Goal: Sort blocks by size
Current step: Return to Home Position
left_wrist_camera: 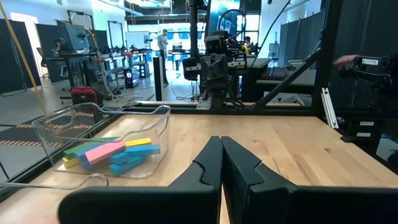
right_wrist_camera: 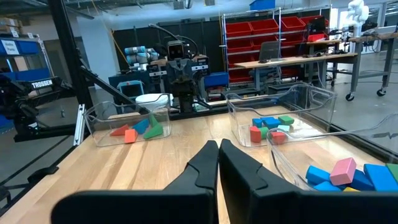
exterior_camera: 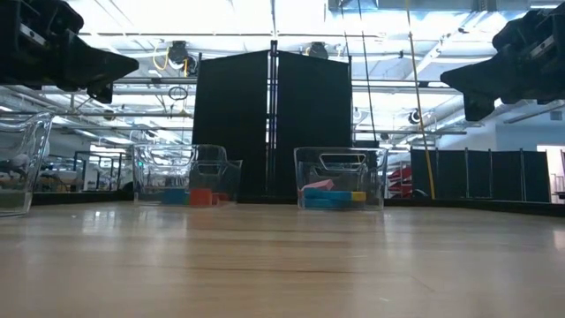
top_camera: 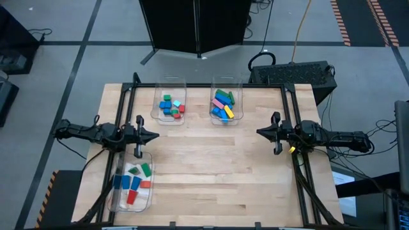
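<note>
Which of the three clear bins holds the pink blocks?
The far bin on the right arm's side: it alone holds long pink blocks. The far left bin and the near bin show no pink.

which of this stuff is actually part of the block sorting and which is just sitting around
Part of the job:
short blocks, long blocks and triangular blocks, each kind in one of the clear bins; left tool and right tool, both shut and empty, at the table's sides.

Just lying about:
black equipment case and black partition, both behind the table.
</note>
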